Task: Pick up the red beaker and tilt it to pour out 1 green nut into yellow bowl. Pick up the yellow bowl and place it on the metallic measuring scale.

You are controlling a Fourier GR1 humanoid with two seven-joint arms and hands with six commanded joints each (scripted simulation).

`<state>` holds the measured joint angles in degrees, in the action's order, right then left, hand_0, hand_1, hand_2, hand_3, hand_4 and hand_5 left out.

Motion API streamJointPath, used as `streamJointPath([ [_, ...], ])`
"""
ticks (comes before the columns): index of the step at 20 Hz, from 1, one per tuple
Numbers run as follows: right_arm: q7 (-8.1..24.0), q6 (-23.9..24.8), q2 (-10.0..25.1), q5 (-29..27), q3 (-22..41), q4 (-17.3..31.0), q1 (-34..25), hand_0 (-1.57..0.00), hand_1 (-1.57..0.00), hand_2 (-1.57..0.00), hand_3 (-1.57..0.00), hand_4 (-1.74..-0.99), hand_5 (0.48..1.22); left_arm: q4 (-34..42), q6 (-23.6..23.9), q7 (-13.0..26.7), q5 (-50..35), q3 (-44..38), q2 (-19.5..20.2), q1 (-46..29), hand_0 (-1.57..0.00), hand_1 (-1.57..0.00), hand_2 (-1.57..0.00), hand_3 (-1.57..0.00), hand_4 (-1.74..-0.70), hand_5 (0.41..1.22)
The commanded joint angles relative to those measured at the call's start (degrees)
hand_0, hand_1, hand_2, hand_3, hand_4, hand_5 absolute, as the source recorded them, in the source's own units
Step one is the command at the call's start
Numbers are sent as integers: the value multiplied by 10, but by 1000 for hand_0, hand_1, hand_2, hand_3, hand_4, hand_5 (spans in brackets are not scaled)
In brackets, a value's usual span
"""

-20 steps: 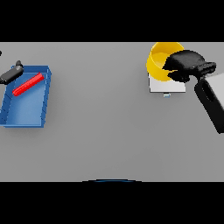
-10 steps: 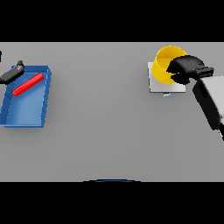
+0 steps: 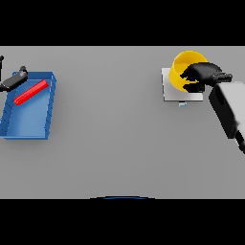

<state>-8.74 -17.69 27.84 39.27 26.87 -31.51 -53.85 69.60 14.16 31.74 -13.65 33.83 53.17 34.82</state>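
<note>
One round yellow bowl (image 3: 183, 71). One flat pale square measuring scale (image 3: 171, 91). One shallow blue rectangular tray (image 3: 27, 119). One long red cylindrical beaker (image 3: 30, 92), lying in the tray. One grey table (image 3: 115, 143). Two dark hands: left hand (image 3: 13, 80) at the tray's far corner, right hand (image 3: 203, 74) at the bowl. Green nuts: none countable, bowl's inside partly hidden.

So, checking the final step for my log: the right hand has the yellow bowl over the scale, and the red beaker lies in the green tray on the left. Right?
One thing is wrong: the tray is blue, not green, as the head view shows. The rest holds: the right hand has the yellow bowl over the scale, and the red beaker lies in that tray.
</note>
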Motion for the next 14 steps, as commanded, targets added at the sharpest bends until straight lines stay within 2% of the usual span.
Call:
streamJointPath([
  [1,-4,-6,-2,-3,-1,2,-3,-975,-866,-954,-762,-1504,983,-1,0,3,0,2,-5,2,1,1,1,1,-815,744],
  [3,-16,-9,1,1,1,14,-6,-624,-554,-694,-670,-1444,887,-6,-1,0,0,2,-7,1,1,1,1,1,-809,742],
  [6,-21,-17,-3,1,2,23,-11,-319,-283,-449,-572,-1397,799,-20,-1,-7,4,3,-14,7,1,1,1,1,-809,739],
  [10,-51,-14,-4,13,13,44,-19,-130,-115,-244,-442,-1346,746,-24,-7,-9,-2,-1,-13,9,1,1,1,1,-809,736],
  [14,-43,-19,-10,18,19,45,-20,-53,-47,-115,-348,-1308,733,-14,0,-9,-1,0,-13,5,1,1,1,1,-821,734],
])
